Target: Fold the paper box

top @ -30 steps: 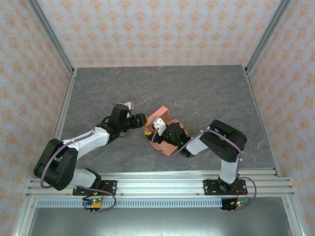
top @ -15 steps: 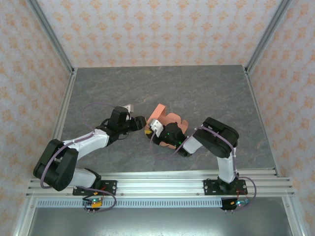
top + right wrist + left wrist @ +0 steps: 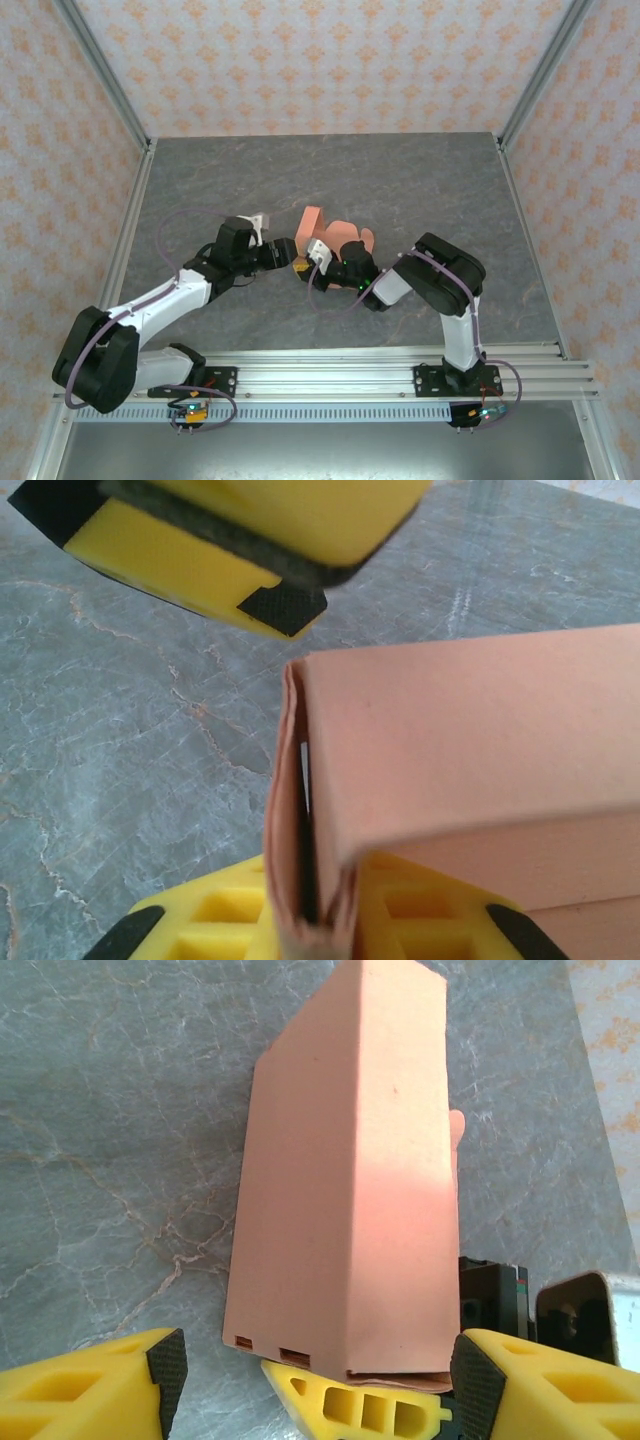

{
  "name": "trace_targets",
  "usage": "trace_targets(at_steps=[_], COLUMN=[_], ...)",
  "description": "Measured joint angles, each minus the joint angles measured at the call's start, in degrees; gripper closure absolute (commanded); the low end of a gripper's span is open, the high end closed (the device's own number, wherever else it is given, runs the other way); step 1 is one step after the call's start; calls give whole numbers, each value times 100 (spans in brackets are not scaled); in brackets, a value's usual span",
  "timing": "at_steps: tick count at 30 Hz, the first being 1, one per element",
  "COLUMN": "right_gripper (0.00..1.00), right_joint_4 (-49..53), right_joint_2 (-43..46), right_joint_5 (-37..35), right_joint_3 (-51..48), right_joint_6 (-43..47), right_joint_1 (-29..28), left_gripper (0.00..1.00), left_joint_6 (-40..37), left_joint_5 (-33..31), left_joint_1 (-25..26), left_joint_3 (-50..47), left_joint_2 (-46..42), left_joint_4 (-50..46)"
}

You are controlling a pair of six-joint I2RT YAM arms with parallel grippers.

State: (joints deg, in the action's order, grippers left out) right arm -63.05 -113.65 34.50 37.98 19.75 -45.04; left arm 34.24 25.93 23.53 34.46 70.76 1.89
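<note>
The paper box is a salmon-orange folded card, part-formed and lifted at the middle of the grey table. My right gripper is shut on its near layered edge; in the right wrist view the doubled card edge is pinched between the yellow fingers of my right gripper. My left gripper is open just left of it. In the left wrist view the box rises between the spread jaws of my left gripper, with a right-gripper finger under its near edge.
Patterned walls enclose the table on three sides, with metal posts at the back corners. An aluminium rail carrying both arm bases runs along the near edge. The grey table surface spreads behind and beside the box.
My right gripper has closed on the box's edge and carried it a little left and back. The left jaws have spread wider, and the left arm shifted slightly left.
</note>
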Motion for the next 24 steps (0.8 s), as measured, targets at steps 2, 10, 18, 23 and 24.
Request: trace_targets(at_steps=[2,10,18,23,24], right_gripper=[80,79,67,67,67], right_joint_4=[44,63,-44,-109,-111], right_joint_2=[-31,-31,-31,-31,-31], right_joint_5=[55,310,597,675,688], right_joint_3=[63,83,81,70,70], right_joint_6=[0,-20,-240,-321,-326], right_joint_1=[0,111,247,310,315], left_gripper=[27,36,41,42,42], left_joint_6=[0,20,20,20,22], left_joint_5=[127,531,597,584,579], left_joint_1=[0,0,0,0,0], left_joint_3=[0,33,96,96,96], left_joint_2=[155,669,802,800,800], left_joint_4=[2,367,525,522,525])
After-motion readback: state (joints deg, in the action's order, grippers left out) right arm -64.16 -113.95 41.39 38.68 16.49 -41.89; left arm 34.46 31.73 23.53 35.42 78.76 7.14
